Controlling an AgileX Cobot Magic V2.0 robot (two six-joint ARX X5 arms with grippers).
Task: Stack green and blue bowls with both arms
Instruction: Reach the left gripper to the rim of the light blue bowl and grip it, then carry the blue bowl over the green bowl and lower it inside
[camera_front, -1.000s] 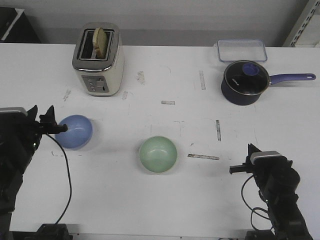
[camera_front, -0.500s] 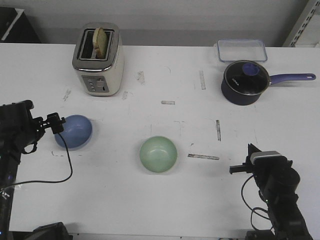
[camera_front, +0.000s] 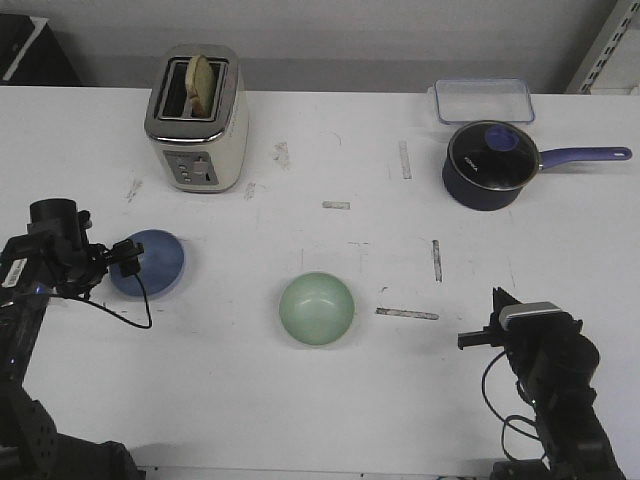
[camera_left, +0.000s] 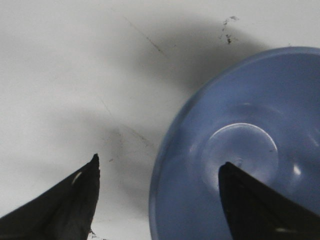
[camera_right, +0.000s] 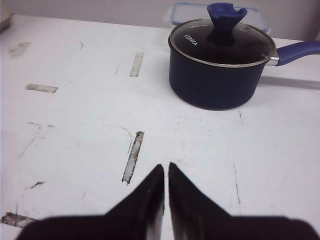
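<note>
The periwinkle blue bowl (camera_front: 150, 263) sits on the white table at the left; it fills much of the left wrist view (camera_left: 240, 145). My left gripper (camera_front: 125, 258) is open at the bowl's left rim, one finger over the inside of the bowl, the other over the table outside it (camera_left: 159, 165). The mint green bowl (camera_front: 316, 308) stands upright near the table's middle, untouched. My right gripper (camera_front: 480, 338) is at the front right, shut and empty (camera_right: 165, 167), well right of the green bowl.
A cream toaster (camera_front: 195, 118) with bread stands at the back left. A dark navy saucepan (camera_front: 487, 165) with a glass lid and long handle is at the back right, also in the right wrist view (camera_right: 217, 67). A clear lidded box (camera_front: 483, 100) lies behind it.
My left arm has dropped and turned downward, bringing its open gripper over the blue bowl's left rim. The bowls and my right arm have not moved.
</note>
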